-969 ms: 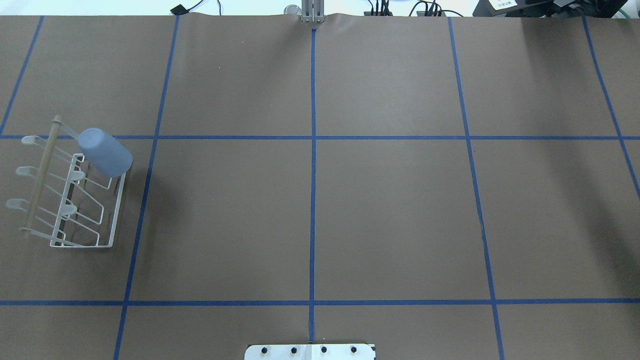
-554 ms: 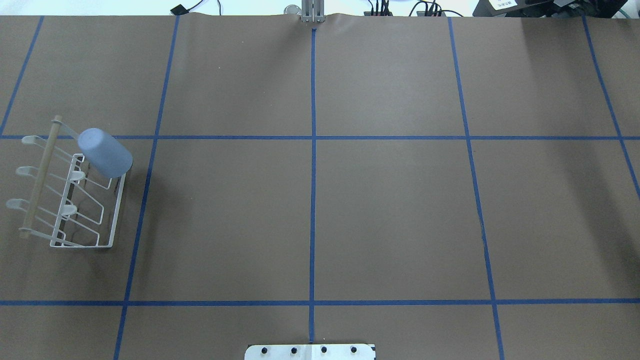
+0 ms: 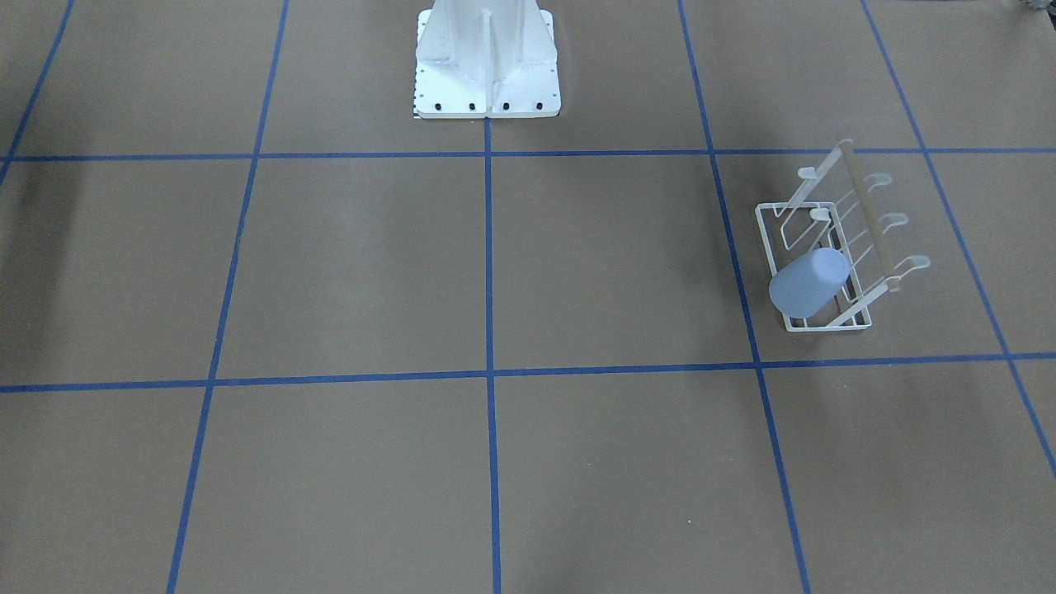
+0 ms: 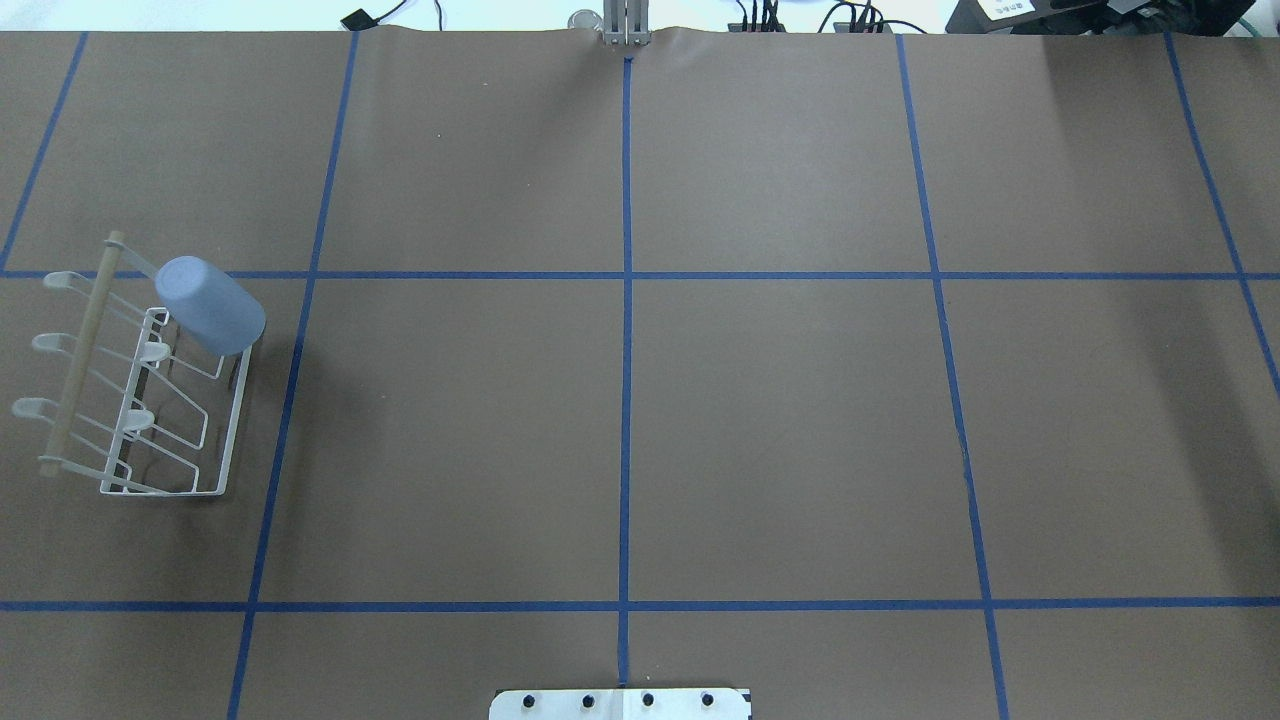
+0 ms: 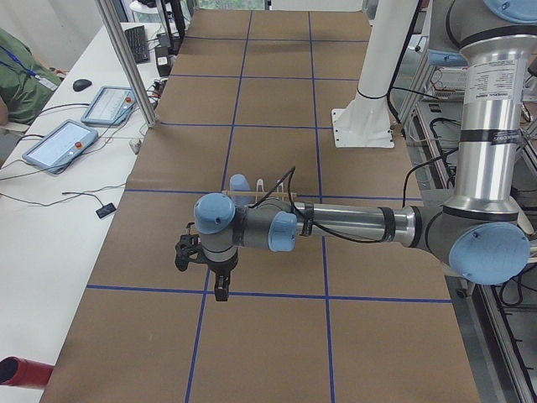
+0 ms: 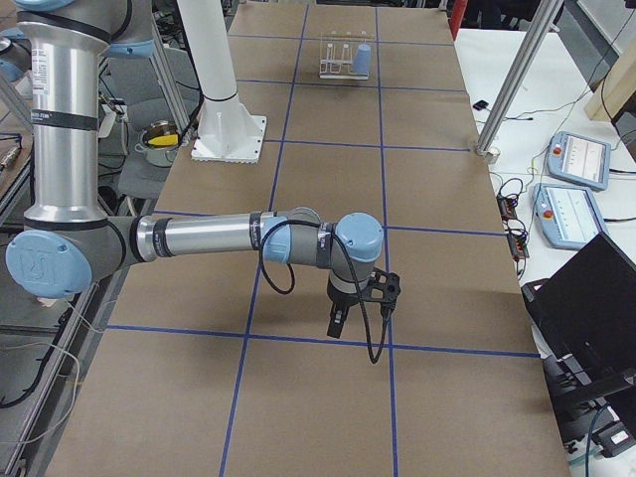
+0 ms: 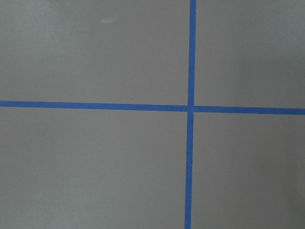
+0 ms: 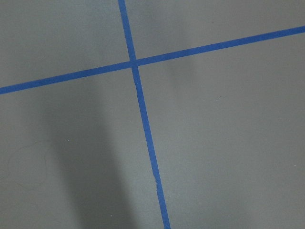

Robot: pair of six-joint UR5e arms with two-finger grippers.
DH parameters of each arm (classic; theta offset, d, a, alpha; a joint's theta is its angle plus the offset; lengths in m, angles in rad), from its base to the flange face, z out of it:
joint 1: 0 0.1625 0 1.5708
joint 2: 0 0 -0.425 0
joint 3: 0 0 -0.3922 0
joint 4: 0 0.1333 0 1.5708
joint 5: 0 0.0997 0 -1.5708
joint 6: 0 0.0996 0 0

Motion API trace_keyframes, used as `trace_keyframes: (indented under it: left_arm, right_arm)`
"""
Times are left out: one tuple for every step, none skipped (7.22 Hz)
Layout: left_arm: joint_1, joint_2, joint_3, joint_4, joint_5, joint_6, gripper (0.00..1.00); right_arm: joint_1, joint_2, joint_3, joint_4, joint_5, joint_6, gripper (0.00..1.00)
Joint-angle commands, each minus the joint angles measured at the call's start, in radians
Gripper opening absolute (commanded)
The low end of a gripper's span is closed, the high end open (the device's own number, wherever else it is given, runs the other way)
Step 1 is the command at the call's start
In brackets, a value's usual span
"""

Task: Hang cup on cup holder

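Observation:
The light blue cup [image 4: 210, 305] hangs upside down, tilted, on a far prong of the white wire cup holder [image 4: 232, 430] at the table's left side; no gripper touches it. Both show in the front view, the cup [image 3: 808, 285] on the holder [image 3: 766, 239]. The holder's wooden rod [image 4: 85, 350] runs along its outer side. My left gripper [image 5: 220, 285] shows only in the exterior left view, hanging over bare table away from the holder. My right gripper [image 6: 338, 323] shows only in the exterior right view, far from the cup [image 6: 364, 60]. Both are open.
The white pedestal [image 3: 487, 58] stands at the robot's side of the table. Blue tape lines cross the brown table cover. A side table with tablets [image 5: 59, 143] runs along the far edge, with a metal post [image 6: 517, 79] at the table's rim.

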Motion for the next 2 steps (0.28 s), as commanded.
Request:
trace_keyframes:
  left_arm:
    - [0.001,0.000,0.002,0.001,0.001,0.000,0.99]
    - [0.001,0.002,0.002,0.001,0.001,0.000,0.99]
  right_arm:
    - [0.004,-0.001,0.004,0.000,0.000,0.001,1.00]
    - [0.004,-0.001,0.002,0.000,0.000,0.001,1.00]
